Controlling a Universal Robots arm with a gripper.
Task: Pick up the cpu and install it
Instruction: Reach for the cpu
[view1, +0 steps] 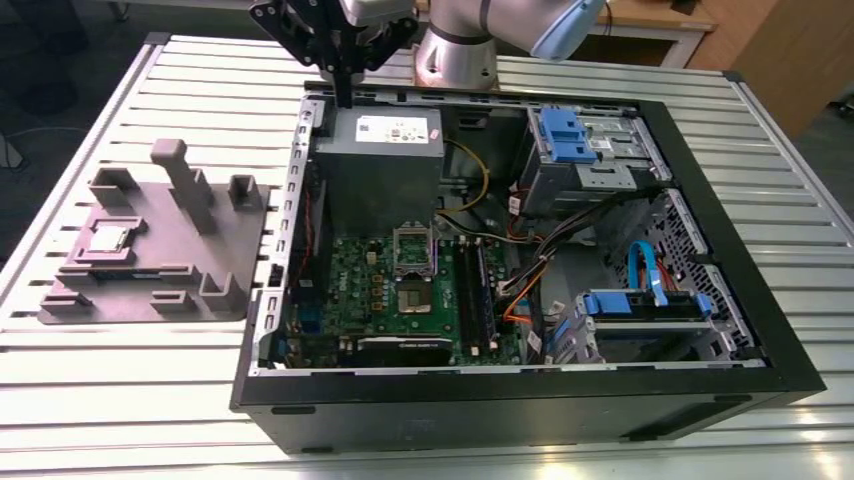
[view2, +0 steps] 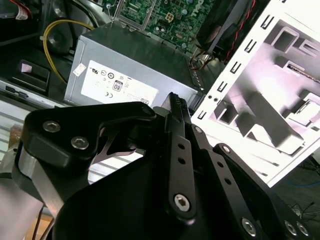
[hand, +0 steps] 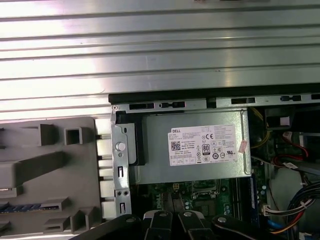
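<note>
Closest to the wrist lens is the end effector (view2: 174, 100) itself, its black linkage drawn together, closed on nothing as far as I can see. It hangs over the far rim of the open computer case (view1: 534, 400), just above the grey power supply (view1: 380, 165). The cpu (view1: 107, 238) lies flat, silver face up, in a pocket of the grey fixture (view1: 220, 250) on the slatted bench (view1: 134, 400), outside the case. From the end effector it sits towards the exterior view's left and nearer that camera, well apart, beyond the case wall. Being square, it has no long axis to speak of.
</note>
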